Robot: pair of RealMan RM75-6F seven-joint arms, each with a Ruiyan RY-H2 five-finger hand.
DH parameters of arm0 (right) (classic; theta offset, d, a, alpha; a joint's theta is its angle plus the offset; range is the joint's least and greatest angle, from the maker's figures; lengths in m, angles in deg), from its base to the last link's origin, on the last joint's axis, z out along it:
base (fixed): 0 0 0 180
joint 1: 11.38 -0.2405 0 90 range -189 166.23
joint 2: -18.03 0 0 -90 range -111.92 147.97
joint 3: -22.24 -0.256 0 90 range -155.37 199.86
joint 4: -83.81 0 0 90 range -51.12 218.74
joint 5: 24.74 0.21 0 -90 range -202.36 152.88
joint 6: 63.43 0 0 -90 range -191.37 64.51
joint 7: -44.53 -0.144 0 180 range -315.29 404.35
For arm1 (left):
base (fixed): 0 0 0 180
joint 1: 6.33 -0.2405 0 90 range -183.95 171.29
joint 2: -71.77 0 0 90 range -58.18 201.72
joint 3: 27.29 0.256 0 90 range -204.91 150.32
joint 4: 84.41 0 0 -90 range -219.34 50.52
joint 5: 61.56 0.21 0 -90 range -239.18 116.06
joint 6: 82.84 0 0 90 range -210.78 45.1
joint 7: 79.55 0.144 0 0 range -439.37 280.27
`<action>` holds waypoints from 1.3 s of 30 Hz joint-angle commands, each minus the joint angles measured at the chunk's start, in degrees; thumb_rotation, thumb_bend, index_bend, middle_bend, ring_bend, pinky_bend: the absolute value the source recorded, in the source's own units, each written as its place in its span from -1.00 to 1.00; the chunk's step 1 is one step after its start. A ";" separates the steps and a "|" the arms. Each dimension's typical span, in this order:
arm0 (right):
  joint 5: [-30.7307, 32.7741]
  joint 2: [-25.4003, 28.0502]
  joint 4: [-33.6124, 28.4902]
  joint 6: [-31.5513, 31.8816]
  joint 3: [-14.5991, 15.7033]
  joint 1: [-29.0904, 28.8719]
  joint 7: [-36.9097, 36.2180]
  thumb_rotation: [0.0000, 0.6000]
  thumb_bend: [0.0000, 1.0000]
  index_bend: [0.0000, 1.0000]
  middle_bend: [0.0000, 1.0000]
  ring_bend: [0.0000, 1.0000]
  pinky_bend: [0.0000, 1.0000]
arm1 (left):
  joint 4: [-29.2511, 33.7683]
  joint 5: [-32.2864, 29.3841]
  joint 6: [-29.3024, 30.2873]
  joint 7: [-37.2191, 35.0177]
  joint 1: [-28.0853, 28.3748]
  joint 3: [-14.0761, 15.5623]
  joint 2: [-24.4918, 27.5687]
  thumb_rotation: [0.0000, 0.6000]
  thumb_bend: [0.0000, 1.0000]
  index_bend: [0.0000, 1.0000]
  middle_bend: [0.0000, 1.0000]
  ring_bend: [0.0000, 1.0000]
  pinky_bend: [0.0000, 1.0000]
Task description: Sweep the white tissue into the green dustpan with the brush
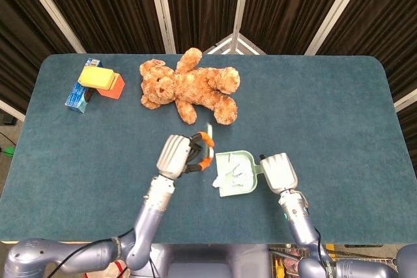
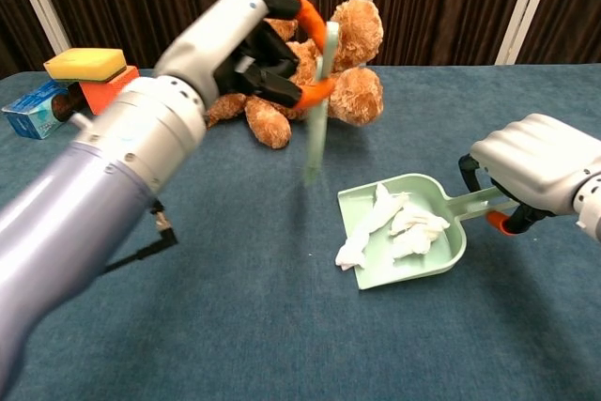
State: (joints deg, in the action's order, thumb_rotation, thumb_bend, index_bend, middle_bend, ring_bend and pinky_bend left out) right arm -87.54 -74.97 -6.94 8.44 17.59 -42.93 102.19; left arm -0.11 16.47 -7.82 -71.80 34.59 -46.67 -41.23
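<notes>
The green dustpan lies on the blue table with white tissue in it; one strip of tissue hangs over the open front lip onto the cloth. My right hand grips the dustpan's handle. My left hand holds the pale green brush upright, lifted above the table to the left of the dustpan, its tip clear of the tissue.
A brown teddy bear lies behind the dustpan. At the far left stand a yellow sponge on an orange block beside a blue box. Dark curtains hang behind the table.
</notes>
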 commanded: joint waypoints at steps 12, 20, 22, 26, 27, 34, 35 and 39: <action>1.21 -2.07 -0.23 0.73 0.54 -0.11 2.38 1.00 -0.07 0.36 0.72 0.75 0.77 | 6.52 1.63 0.41 -3.47 -4.74 2.37 13.35 1.00 0.13 0.53 1.00 1.00 1.00; 1.64 -2.91 0.36 0.91 1.20 0.32 2.33 1.00 -0.07 0.08 0.72 0.75 0.77 | 8.44 0.91 -0.15 -1.77 -6.04 5.22 13.88 1.00 0.13 0.53 1.00 1.00 1.00; 1.58 -3.05 0.46 1.04 1.35 0.40 2.43 1.00 -0.07 -0.34 0.72 0.75 0.77 | 8.14 1.36 0.10 -1.82 -6.20 5.34 14.29 1.00 0.13 0.53 1.00 1.00 1.00; 0.64 -2.98 -0.08 1.71 1.08 0.33 2.14 1.00 -0.07 -0.95 0.72 0.75 0.77 | 7.81 1.44 0.42 -2.12 -6.25 4.68 15.03 1.00 0.13 0.53 1.00 1.00 1.00; 0.39 -2.87 -0.22 1.84 1.09 0.30 2.22 1.00 -0.07 -0.99 0.72 0.75 0.77 | 7.80 1.41 0.47 -2.13 -6.24 4.47 15.21 1.00 0.13 0.53 1.00 1.00 1.00; 0.54 -1.29 -2.64 3.30 0.83 0.63 4.07 1.00 -0.07 -1.00 0.72 0.75 0.77 | 8.99 1.03 0.93 -1.46 -6.57 3.76 16.80 1.00 0.13 0.53 1.00 1.00 1.00; 0.55 -1.00 -2.99 3.42 0.81 0.73 4.00 1.00 -0.07 -1.00 0.72 0.75 0.77 | 9.25 1.19 0.96 -1.11 -6.64 3.89 17.15 1.00 0.13 0.53 1.00 1.00 1.00; -0.44 0.70 -3.97 4.16 1.07 1.32 2.84 1.00 -0.07 -1.00 0.72 0.75 0.77 | 9.87 1.86 0.16 2.56 -6.56 4.87 19.35 1.00 0.13 0.54 1.00 1.00 1.00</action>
State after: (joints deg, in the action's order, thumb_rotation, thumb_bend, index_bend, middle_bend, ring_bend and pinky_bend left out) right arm -87.66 -74.68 -10.65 12.36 18.57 -41.81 105.39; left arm 9.44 18.08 -7.11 -71.01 27.98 -42.34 -22.91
